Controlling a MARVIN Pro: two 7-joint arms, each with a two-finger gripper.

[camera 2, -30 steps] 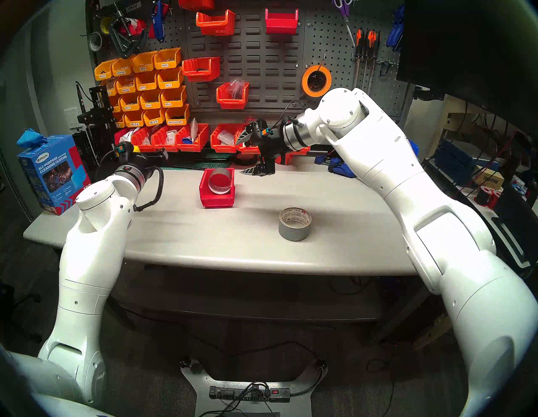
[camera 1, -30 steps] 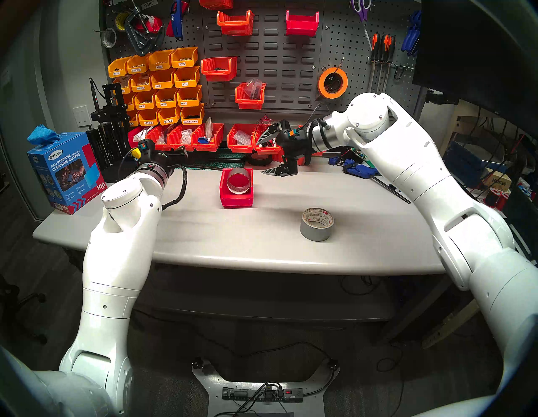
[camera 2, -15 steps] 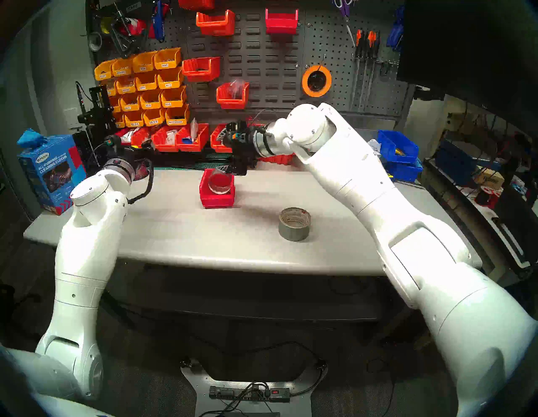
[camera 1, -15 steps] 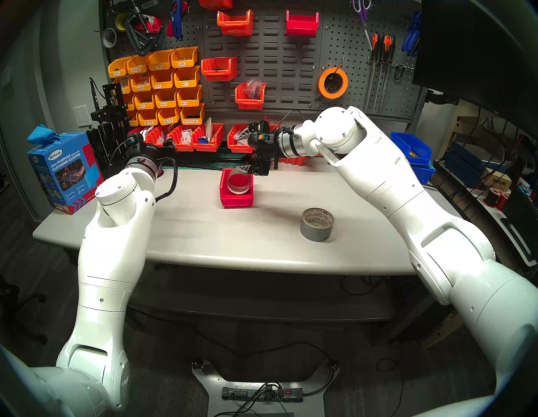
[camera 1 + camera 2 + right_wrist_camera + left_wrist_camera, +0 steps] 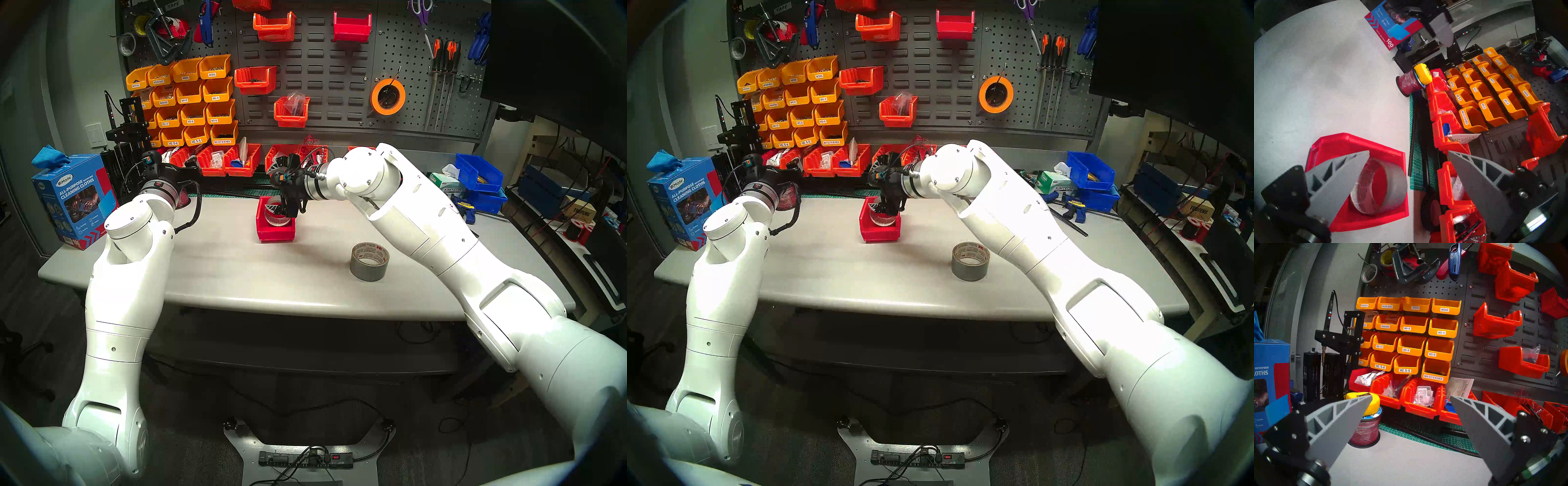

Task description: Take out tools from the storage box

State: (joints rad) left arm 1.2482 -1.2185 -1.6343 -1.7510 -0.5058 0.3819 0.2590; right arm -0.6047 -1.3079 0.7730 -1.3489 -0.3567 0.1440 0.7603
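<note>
Since 1 s ago the R arm has swung in from the bench's back-right, and the right gripper [image 5: 279,190] now sits over the storage box [image 5: 275,232]; the L arm has pulled back a bit toward the rear left. Box and both rolls haven't shifted.

Nearest the robot: one duct tape roll [image 5: 369,261] lies flat on the grey table [image 5: 237,271], right of centre, well apart from the box, 3M core facing up.

Mid-table: the red storage box holds the second duct tape roll [image 5: 1383,185], standing on edge w/ its open core facing the low front. In the right wrist view the right gripper's fingers [image 5: 1335,183] are spread wide & grip nothing; one finger overlaps the roll's near rim, the other hangs past the box over the orange-red bins [image 5: 1449,179]. Contact w/ the roll: can't tell.

Further back, left side: the left gripper [image 5: 1410,414] is wide apart, nothing between its fingers, held above the table near a red wire spool [image 5: 1366,431] topped by a yellow tape measure [image 5: 1371,402].

Rearmost: a green cutting mat [image 5: 1423,434], a blue cloth box [image 5: 76,200], then the pegboard w/ yellow bins [image 5: 190,101] & an orange tape roll [image 5: 387,96].
</note>
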